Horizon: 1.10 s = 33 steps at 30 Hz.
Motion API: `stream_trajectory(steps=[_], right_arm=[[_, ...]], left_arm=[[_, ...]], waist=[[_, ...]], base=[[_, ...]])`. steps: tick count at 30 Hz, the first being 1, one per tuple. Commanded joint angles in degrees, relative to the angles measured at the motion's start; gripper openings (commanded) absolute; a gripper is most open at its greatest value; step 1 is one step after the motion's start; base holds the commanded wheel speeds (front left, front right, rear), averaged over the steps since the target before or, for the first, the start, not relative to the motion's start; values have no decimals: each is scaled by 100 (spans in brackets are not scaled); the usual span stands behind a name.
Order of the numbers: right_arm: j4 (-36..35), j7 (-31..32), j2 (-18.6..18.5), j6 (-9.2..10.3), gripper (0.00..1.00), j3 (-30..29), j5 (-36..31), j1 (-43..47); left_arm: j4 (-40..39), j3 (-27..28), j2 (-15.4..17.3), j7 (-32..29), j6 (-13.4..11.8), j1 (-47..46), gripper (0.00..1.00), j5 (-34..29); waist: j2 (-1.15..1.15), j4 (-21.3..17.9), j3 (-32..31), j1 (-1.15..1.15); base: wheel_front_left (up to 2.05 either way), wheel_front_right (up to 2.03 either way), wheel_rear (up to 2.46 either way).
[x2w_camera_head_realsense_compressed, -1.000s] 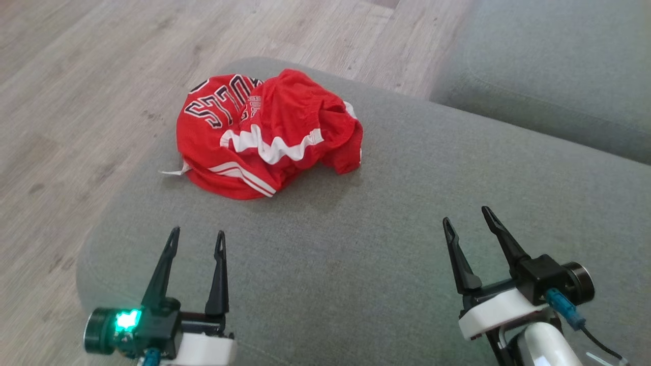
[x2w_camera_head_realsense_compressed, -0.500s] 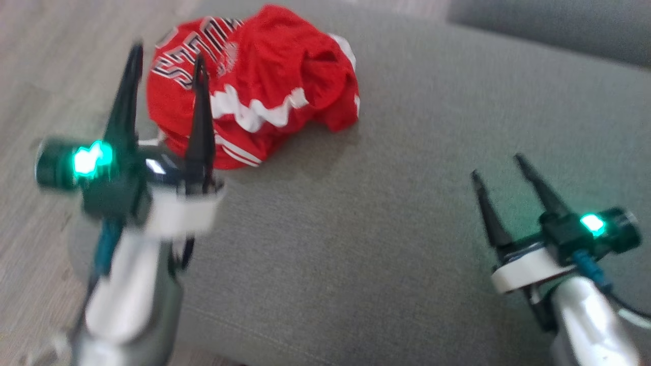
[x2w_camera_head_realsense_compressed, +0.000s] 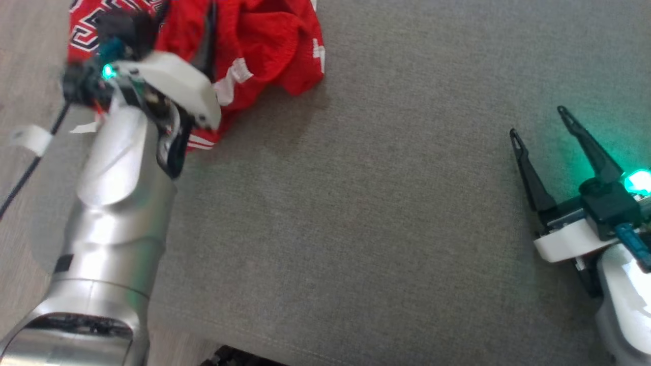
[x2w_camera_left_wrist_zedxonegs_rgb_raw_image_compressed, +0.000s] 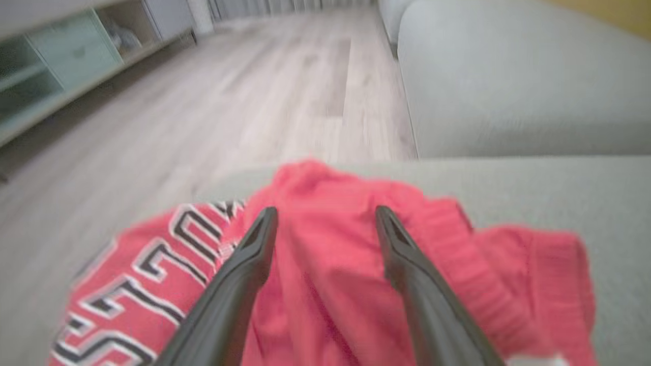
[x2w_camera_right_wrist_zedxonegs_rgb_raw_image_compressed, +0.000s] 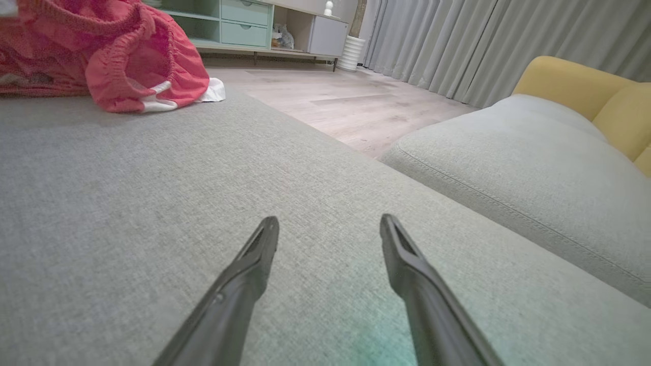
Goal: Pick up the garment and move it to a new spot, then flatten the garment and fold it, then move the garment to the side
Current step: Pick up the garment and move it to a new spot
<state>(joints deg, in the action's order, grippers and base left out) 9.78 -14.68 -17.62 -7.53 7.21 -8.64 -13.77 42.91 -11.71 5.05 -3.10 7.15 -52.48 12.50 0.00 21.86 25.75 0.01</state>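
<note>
Above the crumpled garment the left tool is held released; the released right tool is seen well apart.

Head camera looks down from high up on the grey cushion; left wrist camera is very close, with the red garment just under the left gripper; right wrist camera sits low, garment far up-left of the right gripper; all three see it.
</note>
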Motion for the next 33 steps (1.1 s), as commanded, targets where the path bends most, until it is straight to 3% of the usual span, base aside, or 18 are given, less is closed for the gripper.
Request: stream_trajectory(steps=[1,5,6,7,14,20,25,27,33], right_arm=[[-159,-32,-109,4,100,94,-24,-18],[-227,-32,-199,4,100,38,-28,-26],[-238,-32,-210,4,100,30,-28,-31],[-240,-32,-218,4,100,27,-28,-36],[-92,-32,80,4,100,168,-8,-45],[53,-32,606,4,100,348,52,-31],[131,-32,1021,4,100,420,121,60],[131,-32,1234,4,100,443,187,196],[43,-32,1410,4,100,546,346,360]], left_arm=[[59,72,250,-119,21,-160,100,105],[657,-337,270,-353,31,-246,100,250],[698,-440,304,-253,31,-275,40,260],[712,-512,330,-97,32,-310,0,283],[558,-988,715,827,33,-659,0,257],[-114,-1447,1099,882,33,-979,0,459],[-1046,-1900,1433,529,33,-1221,0,817],[-1811,-2175,1590,189,34,-1350,0,1226],[-2552,-2333,1568,-240,34,-1334,0,1986]], waist=[[0,-60,89,-1],[0,-78,142,-1],[0,-80,148,-1],[0,-81,144,-1],[0,-283,-363,-1],[0,-882,-1131,-1],[0,-1627,-1660,-1],[0,-2265,-1921,-1],[0,-3219,-1982,-1]], base=[[0,0,0],[0,0,0],[0,0,0],[0,0,0],[0,0,0],[0,0,0],[0,0,0],[0,0,0],[0,0,0]])
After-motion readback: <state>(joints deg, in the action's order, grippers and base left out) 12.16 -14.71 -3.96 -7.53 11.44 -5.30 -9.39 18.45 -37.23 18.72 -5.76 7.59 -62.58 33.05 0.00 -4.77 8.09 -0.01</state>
